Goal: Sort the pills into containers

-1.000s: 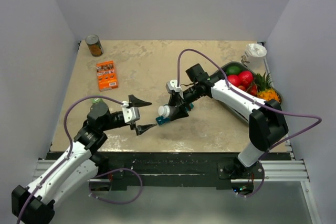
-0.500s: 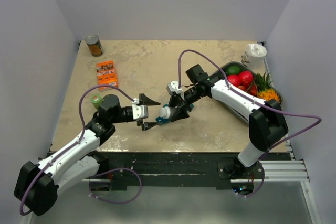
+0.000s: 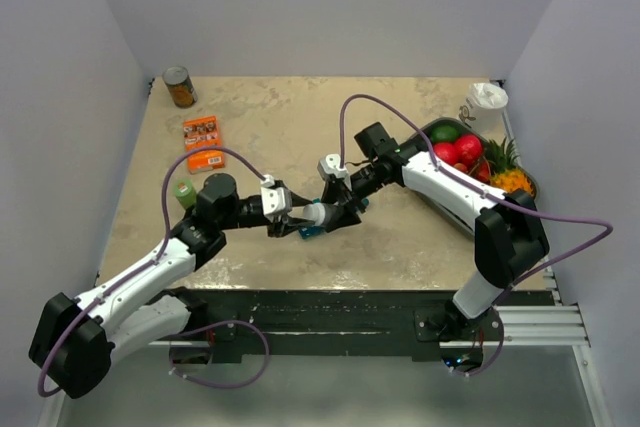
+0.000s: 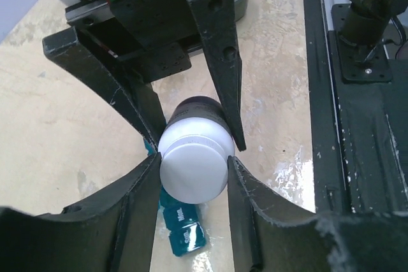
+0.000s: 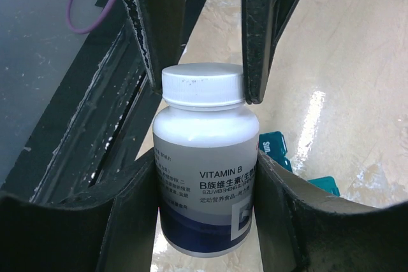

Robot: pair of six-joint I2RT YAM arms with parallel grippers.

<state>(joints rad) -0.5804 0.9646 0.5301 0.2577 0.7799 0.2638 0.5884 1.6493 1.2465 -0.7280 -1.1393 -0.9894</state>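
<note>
A white-capped Vitamin B bottle [image 3: 318,213] hangs just above the table's middle, held from both ends. My right gripper [image 5: 205,157] is shut on the bottle's labelled body [image 5: 207,183]. My left gripper [image 4: 193,160] has both fingers pressed against the white cap [image 4: 193,171]. Under the bottle lie the containers [image 4: 182,234], a teal strip with day labels, seen also in the right wrist view [image 5: 275,148] and from above [image 3: 308,232]. No pills show.
An orange box [image 3: 203,143] and a tin can [image 3: 180,87] sit at the back left. A small green roll [image 3: 183,190] lies beside the left arm. A grey tray [image 3: 428,129] of fruit and a white cup [image 3: 487,102] stand at the right.
My left arm has reached right to the bottle and its fingers have closed onto the cap. The right arm and bottle have stayed still.
</note>
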